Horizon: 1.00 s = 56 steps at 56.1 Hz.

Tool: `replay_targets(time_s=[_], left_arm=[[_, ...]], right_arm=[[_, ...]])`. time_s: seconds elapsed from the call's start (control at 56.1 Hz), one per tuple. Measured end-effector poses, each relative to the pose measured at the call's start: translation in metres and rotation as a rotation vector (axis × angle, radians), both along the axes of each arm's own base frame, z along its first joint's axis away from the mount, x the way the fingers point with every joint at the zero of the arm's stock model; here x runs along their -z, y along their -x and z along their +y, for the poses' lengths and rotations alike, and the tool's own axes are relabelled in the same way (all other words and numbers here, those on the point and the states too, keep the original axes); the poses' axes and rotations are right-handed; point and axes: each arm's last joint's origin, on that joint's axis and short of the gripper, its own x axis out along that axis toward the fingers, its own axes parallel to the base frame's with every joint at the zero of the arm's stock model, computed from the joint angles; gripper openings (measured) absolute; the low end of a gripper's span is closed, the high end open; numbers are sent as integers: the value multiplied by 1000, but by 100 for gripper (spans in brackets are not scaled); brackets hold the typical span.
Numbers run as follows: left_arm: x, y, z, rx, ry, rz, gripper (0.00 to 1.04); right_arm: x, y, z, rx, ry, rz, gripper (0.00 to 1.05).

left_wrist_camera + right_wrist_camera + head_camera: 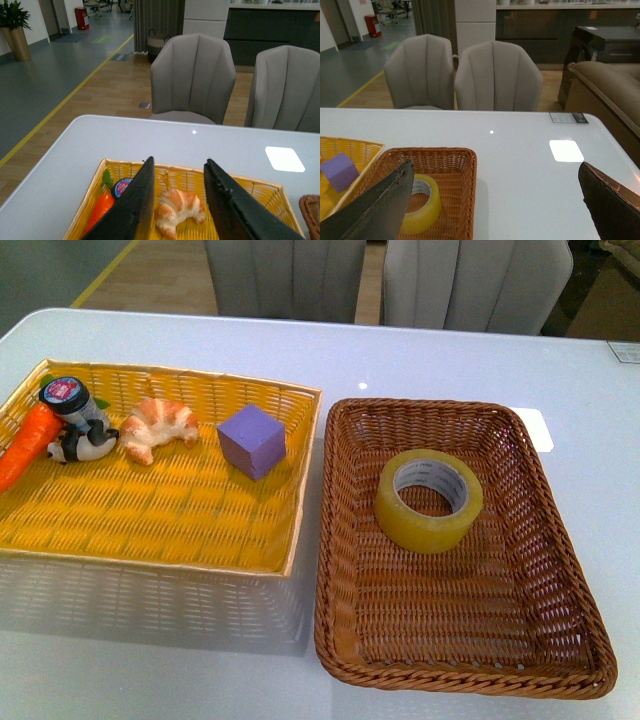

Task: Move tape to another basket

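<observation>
1. On the white table, the yellow tray and the brown basket sit side by side.
2. The tape lies flat inside the basket.
3. Right gripper: fingers wide, empty.
4. Left gripper: fingers narrowly parted, empty, held back from the yellow tray.

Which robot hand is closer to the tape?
Right. The right gripper is open, held back from the brown basket holding the tape. The left gripper is held back from the croissant in the yellow basket.

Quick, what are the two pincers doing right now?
Left pincer: open, holding nothing.
Right pincer: wide open, holding nothing.
</observation>
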Motion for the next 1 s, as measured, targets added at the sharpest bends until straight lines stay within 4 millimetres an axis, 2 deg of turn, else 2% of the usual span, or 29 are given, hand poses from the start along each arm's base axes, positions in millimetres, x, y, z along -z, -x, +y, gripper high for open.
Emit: replay_targets(time_s=[0.143, 0.25, 0.5, 0.999], left_arm=[[-1, 23, 6, 14, -1, -4, 1], [-1, 39, 14, 1, -8, -1, 2], [-1, 68, 15, 1, -8, 0, 2], [-3, 103, 15, 1, -8, -2, 2]], right_arm=[[0, 0, 0, 0, 0, 0, 96], [0, 0, 0, 1, 0, 0, 96], [0, 0, 0, 1, 0, 0, 96], [0, 0, 0, 0, 0, 0, 96]])
